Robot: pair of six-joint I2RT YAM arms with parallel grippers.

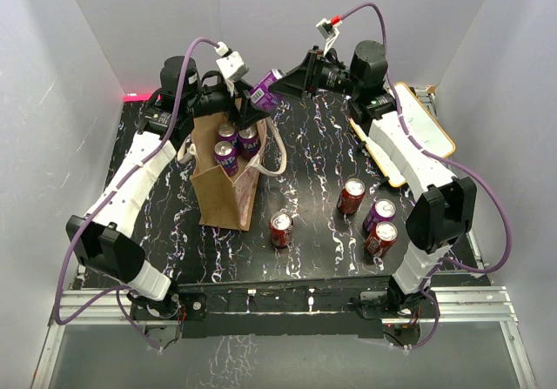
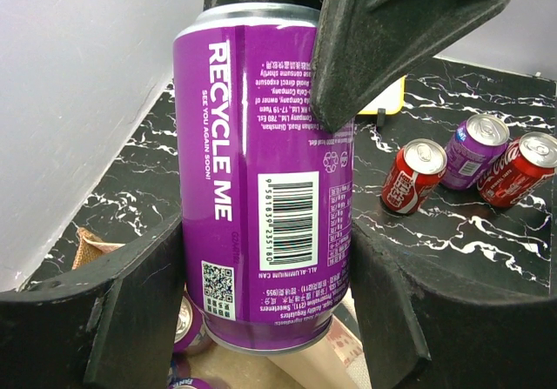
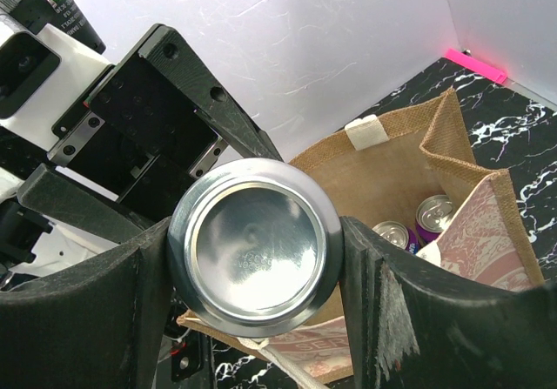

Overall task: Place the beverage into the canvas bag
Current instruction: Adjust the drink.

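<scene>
**A:** How do the grippers stand?

**B:** The left gripper [image 2: 265, 267] is closed on the purple can [image 2: 252, 145]. In its wrist view a dark finger [image 2: 130, 311] presses against each flank of the can. The right gripper [image 3: 255, 254] is clamped on the same can, its fingers hugging the rim of the silver base, which faces that wrist camera.

**A:** What is hidden or hard to read?

**B:** The can's brand face is turned away, so only "RECYCLE ME", a barcode and small print show. A finger of the right gripper [image 2: 392, 32] covers the can's upper right part in the left wrist view. From above, the two grippers crowd together and the can is a small purple sliver between them, so contact cannot be judged there. The canvas bag [image 1: 222, 199] is nearly cut off in the left wrist view. Only a brown corner and a few can tops show beneath the held can.

**A:** And the can relative to the bag?

**B:** It hangs tilted in the air over the far end of the bag's open mouth, not inside. The bag stands upright on the table [image 1: 313, 145], left of centre, with its cream handles [image 1: 280, 158] drooping outward. Three purple cans [image 1: 227, 133] sit inside it. Four loose cans [image 1: 351, 196], three red and one purple, sit to the right of the bag, well apart from both grippers.
</scene>
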